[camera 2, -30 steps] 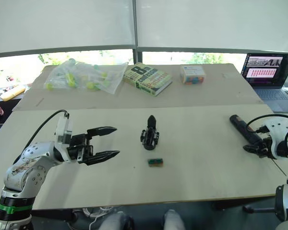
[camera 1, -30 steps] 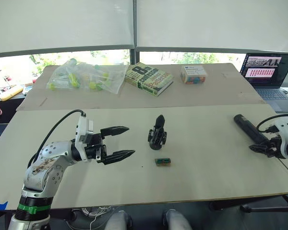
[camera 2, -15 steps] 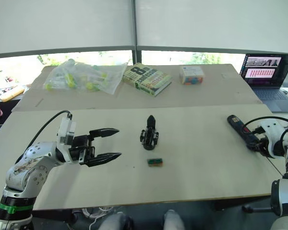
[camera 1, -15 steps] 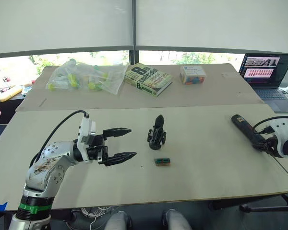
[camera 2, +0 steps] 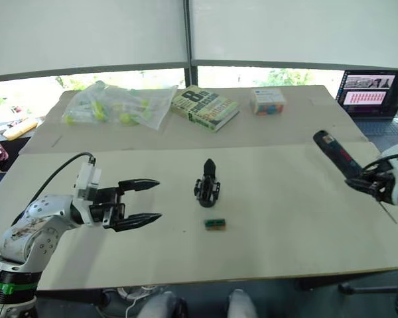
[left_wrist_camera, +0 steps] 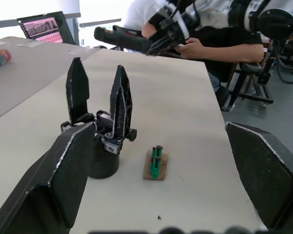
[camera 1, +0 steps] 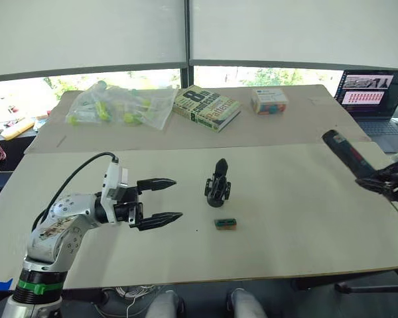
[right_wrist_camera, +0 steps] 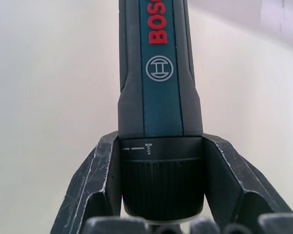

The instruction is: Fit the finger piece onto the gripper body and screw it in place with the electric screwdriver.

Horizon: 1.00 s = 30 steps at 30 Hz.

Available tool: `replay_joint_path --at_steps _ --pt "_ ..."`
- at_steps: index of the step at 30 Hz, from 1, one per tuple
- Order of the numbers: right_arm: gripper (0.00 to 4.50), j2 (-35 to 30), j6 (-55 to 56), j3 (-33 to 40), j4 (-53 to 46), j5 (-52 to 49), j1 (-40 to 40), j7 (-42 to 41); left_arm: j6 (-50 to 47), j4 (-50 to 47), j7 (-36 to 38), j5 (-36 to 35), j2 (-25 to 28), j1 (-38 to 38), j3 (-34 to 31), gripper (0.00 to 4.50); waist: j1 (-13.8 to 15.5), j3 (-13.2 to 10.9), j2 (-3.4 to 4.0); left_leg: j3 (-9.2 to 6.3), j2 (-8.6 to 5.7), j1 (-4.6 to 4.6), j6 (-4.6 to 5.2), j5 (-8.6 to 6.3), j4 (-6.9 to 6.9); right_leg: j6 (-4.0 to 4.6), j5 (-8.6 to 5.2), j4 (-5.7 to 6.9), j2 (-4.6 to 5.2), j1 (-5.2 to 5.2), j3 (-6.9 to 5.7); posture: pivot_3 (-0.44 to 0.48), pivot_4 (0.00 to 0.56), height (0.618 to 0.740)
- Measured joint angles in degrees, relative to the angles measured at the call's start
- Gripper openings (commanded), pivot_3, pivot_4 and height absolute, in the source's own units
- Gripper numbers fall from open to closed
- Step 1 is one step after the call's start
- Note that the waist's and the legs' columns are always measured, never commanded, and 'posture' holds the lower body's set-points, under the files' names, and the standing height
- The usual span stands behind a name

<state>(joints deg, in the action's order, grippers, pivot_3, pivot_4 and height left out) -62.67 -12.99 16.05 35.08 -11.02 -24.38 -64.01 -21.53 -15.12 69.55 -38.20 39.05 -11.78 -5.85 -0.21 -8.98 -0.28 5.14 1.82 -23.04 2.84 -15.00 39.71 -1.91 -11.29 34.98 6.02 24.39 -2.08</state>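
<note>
Pale worktable by the window, robot arms at either side.
Right gripper is clamped on the electric screwdriver, lifted off the table at the right edge. Left gripper, fingers spread wide and holding nothing, hovers left of the upright gripper body at centre; a small green-brown box lies just nearer.

gripper body mid table, small box just before
</note>
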Motion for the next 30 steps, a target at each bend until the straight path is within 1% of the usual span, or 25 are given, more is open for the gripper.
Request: replay_joint_path --at_steps 2,3,6,8,10,12,15,20,22,23,25,26,27,28,30 --pt "1.89 0.88 -9.16 3.55 -17.45 -4.62 11.14 -0.4 2.97 0.8 2.99 2.39 2.13 3.11 0.59 4.5 0.17 0.03 -0.02 -0.04 0.07 0.07 -0.11 -0.07 0.01 0.03 -0.02 0.01 -0.05 -0.03 -0.05 0.0 0.15 0.74" --pt "1.89 1.95 -12.95 4.6 -23.83 -6.25 15.11 0.2 4.29 1.3 4.06 3.36 2.37 3.99 0.96 4.5 0.19 0.03 -0.02 -0.03 0.06 0.05 -0.11 -0.08 0.02 0.05 -0.03 0.01 -0.04 -0.02 -0.04 0.0 0.15 0.74" --pt "1.89 5.94 -20.92 5.62 -39.26 -8.92 24.32 3.39 6.79 2.67 4.96 4.39 1.4 5.18 1.39 4.5 0.61 0.01 -0.01 -0.03 0.0 -0.06 -0.1 -0.07 0.14 0.0 -0.06 0.04 0.04 0.06 -0.02 0.0 0.15 0.74" --pt "1.89 7.57 -22.02 5.15 -48.3 -8.83 29.65 5.55 10.92 3.95 5.68 6.35 0.29 6.09 1.93 4.5 0.88 0.01 0.0 -0.03 0.0 -0.08 -0.09 -0.07 0.16 -0.09 -0.29 0.01 0.05 0.08 -0.02 0.0 0.15 0.74" --pt "1.89 8.29 -22.01 4.08 -51.07 -8.52 30.6 6.4 12.82 4.97 5.86 7.37 -0.74 6.76 2.74 4.5 0.92 0.0 -0.01 -0.02 -0.03 -0.13 -0.06 -0.06 0.19 0.01 -0.37 -0.02 0.07 0.1 0.0 0.0 0.15 0.74" --pt "1.89 8.17 -21.48 2.7 -51.5 -7.37 30.71 7.2 14.06 5.07 5.69 7.91 -1.99 7.05 3.52 4.5 1.04 -0.02 -0.07 -0.03 -0.06 -0.13 -0.03 -0.07 0.22 0.09 -0.34 -0.02 0.08 0.08 0.01 0.0 0.15 0.74" --pt "1.89 7.26 -19.75 0.18 -49.88 -4.84 30.76 7.49 15.31 5.05 4.78 8.59 -3.51 7.09 3.9 4.5 1.11 -0.03 -0.1 -0.05 -0.08 -0.15 -0.01 -0.08 0.21 0.31 -0.18 0.0 0.08 0.09 -0.01 0.0 0.15 0.74" --pt "1.89 6.33 -19.9 -2.82 -47.27 -3.65 29.54 6.99 15.36 4.84 3.41 8.72 -4.36 7.23 4.3 4.5 0.9 -0.03 -0.1 -0.07 -0.08 -0.13 -0.01 -0.08 0.19 0.15 -0.07 0.02 0.04 0.1 -0.02 0.0 0.15 0.74" --pt "2.9 5.59 -21.3 -3.94 -46.69 -3.81 28.06 6.11 15.34 4.58 2.86 8.71 -4.64 7.54 4.45 4.5 0.77 -0.04 -0.12 -0.06 -0.06 -0.13 -0.01 -0.08 0.19 0.13 -0.08 0.01 0.03 0.1 -0.01 0.0 0.15 0.74" --pt "3.11 5.58 -21.61 -4.28 -46.32 -3.83 27.0 5.83 15.32 4.51 2.57 8.7 -4.7 7.8 4.49 4.5 0.71 -0.04 -0.12 -0.06 -0.05 -0.12 -0.01 -0.08 0.19 0.13 -0.09 0.02 0.02 0.1 -0.01 0.0 0.15 0.74" --pt "3.91 5.0 -21.94 -4.39 -46.09 -4.01 25.11 5.1 15.3 4.33 2.05 8.7 -4.81 8.26 4.57 4.5 0.74 -0.04 -0.12 -0.07 -0.05 -0.12 -0.01 -0.08 0.19 0.09 -0.11 0.02 0.02 0.1 -0.01 0.0 0.15 0.74" --pt "4.23 4.1 -22.29 -4.48 -46.09 -4.27 24.53 4.51 15.28 4.22 1.81 8.69 -4.85 8.38 4.59 4.5 0.81 -0.04 -0.13 -0.07 -0.05 -0.12 -0.01 -0.08 0.19 0.1 -0.12 0.02 0.02 0.1 -0.01 0.0 0.15 0.74" --pt "4.46 2.9 -22.95 -4.64 -46.1 -4.58 24.08 3.74 15.22 4.01 1.6 8.67 -4.86 8.49 4.6 4.5 0.84 -0.05 -0.13 -0.08 -0.05 -0.12 -0.01 -0.08 0.19 0.12 -0.12 0.01 0.02 0.09 -0.01 0.0 0.15 0.74" --pt "4.46 0.57 -24.52 -5.77 -46.15 -5.02 22.59 2.26 14.96 3.73 1.29 8.6 -4.82 8.81 4.63 4.5 0.86 -0.05 -0.13 -0.07 -0.06 -0.13 -0.01 -0.08 0.19 0.14 -0.11 0.01 0.04 0.1 -0.01 0.0 0.15 0.74" --pt "4.46 -2.14 -27.06 -6.76 -46.27 -5.73 20.2 0.48 14.63 3.59 1.1 8.55 -4.81 8.98 4.7 4.5 0.9 -0.05 -0.14 -0.09 -0.05 -0.13 -0.01 -0.08 0.2 0.17 -0.12 0.0 0.04 0.09 -0.03 0.0 0.15 0.74"
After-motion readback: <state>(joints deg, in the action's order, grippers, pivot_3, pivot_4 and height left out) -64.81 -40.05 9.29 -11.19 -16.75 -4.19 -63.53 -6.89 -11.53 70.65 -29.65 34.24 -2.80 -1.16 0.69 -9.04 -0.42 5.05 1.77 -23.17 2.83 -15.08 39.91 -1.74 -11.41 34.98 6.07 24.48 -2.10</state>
